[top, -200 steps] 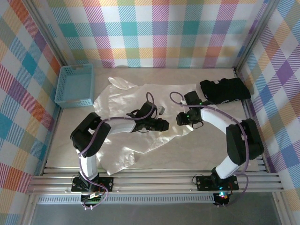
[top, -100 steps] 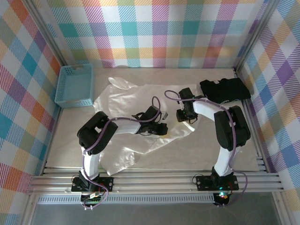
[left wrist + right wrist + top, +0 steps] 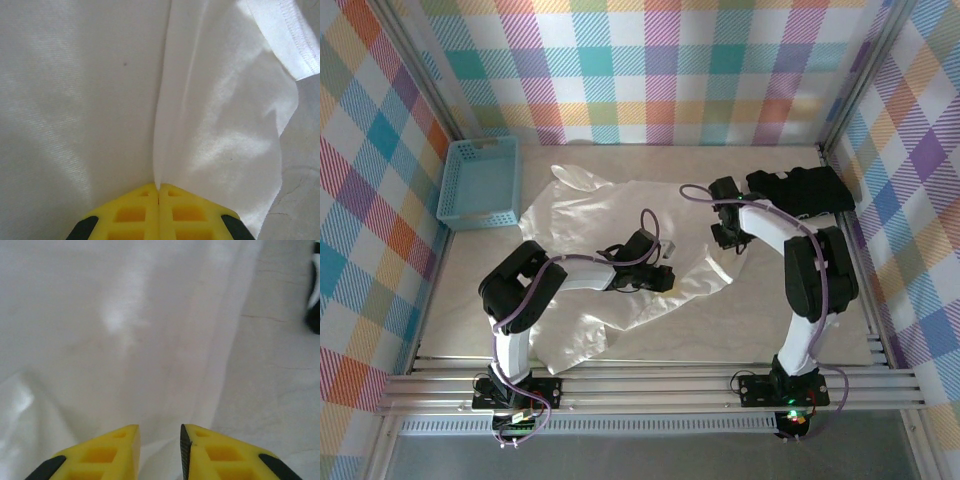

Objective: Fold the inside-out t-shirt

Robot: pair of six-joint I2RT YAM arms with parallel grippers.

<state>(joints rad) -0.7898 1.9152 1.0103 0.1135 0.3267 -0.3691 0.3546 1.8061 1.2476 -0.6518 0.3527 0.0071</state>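
The plain white short-sleeved cotton t-shirt (image 3: 595, 215) is spread, wrinkled, across the middle of the pale marbled table (image 3: 740, 330). One rumpled end is drawn toward the near edge beside the left arm's base, and its far corner lies just beside the blue plastic mesh basket (image 3: 480, 182) at the left wall. The left gripper (image 3: 665, 279) is lowered onto the shirt's middle. In the left wrist view its yellow fingers (image 3: 125, 212) are pressed together at the tips (image 3: 159, 189), with a raised ridge of white cloth pinched between them. A stitched hem (image 3: 287, 40) is seen at the upper right of that view, and bare table beyond the cloth's edge. The right gripper (image 3: 728, 240) is held at the shirt's right edge. In the right wrist view its fingers are parted by a narrow gap (image 3: 159, 432), and white cloth (image 3: 125, 330) is seen lying beneath that gap. The folded black garment with small white marks (image 3: 800, 192) lies at the far right corner, apart from the shirt; a sliver of it (image 3: 314, 315) is caught at the right margin of the right wrist view.
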